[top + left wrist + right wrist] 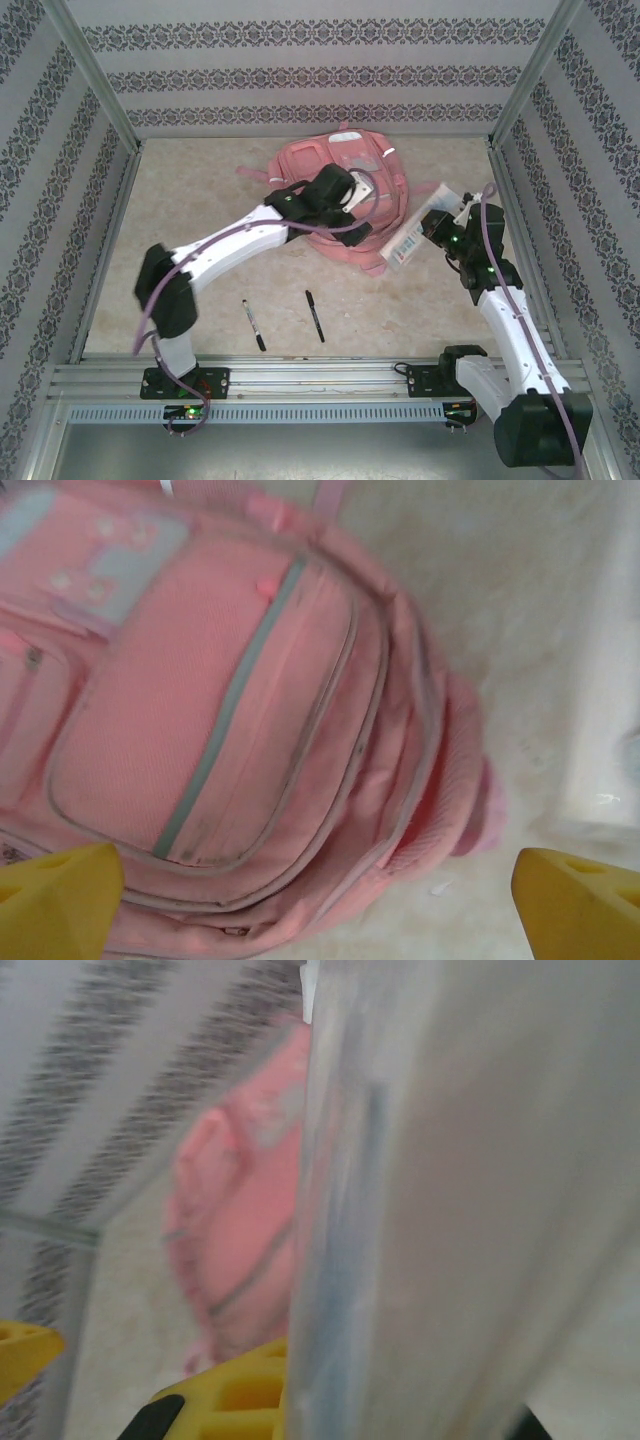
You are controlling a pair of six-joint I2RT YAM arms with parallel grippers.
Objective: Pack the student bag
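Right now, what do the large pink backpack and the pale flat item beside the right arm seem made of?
Large pink backpack: woven fabric, matte; visible weave texture, stitched seams, zips. Pale flat item: probably translucent plastic with slight sheen; too blurred to be sure.

Robotics laboratory test cell. A frame of bare aluminium posts (pixel 92 70) carries flat wall panels (pixel 300 75) papered in grey ornamental stripes, boxing in a beige marbled tabletop (pixel 190 190) on three sides. Along the near edge, slotted aluminium rails (pixel 320 385) bear the bolted bases of two white-and-black robot arms, the left arm (pixel 235 245) and the right arm (pixel 515 328) — each trailing exposed cables, with small green indicator lamps (pixel 183 411) lit at the mounts.
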